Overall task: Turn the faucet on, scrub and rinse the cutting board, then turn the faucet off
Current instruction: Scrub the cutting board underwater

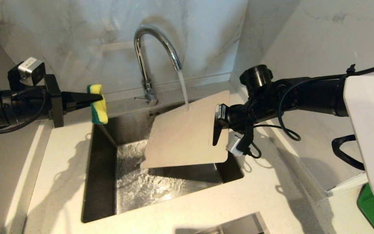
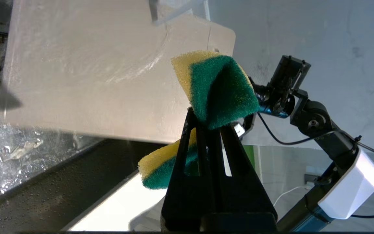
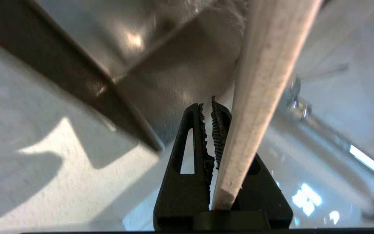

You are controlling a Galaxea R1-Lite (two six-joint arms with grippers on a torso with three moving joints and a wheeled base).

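Step in hand: rinsing. The right tool (image 1: 218, 122) pinches the board (image 1: 187, 133) by one edge, tilted over the sink (image 1: 99, 182) under the running faucet (image 1: 154, 48). The left tool (image 1: 97, 97), clamped on the sponge (image 1: 98, 104), waits apart. Next, probably: scrub the board.

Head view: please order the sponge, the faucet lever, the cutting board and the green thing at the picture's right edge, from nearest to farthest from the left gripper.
1. Sponge: pinched in the left gripper.
2. Faucet lever: behind the sink, at the tap's base.
3. Cutting board: tilted over the sink, under the running water.
4. Green thing: far right, low.
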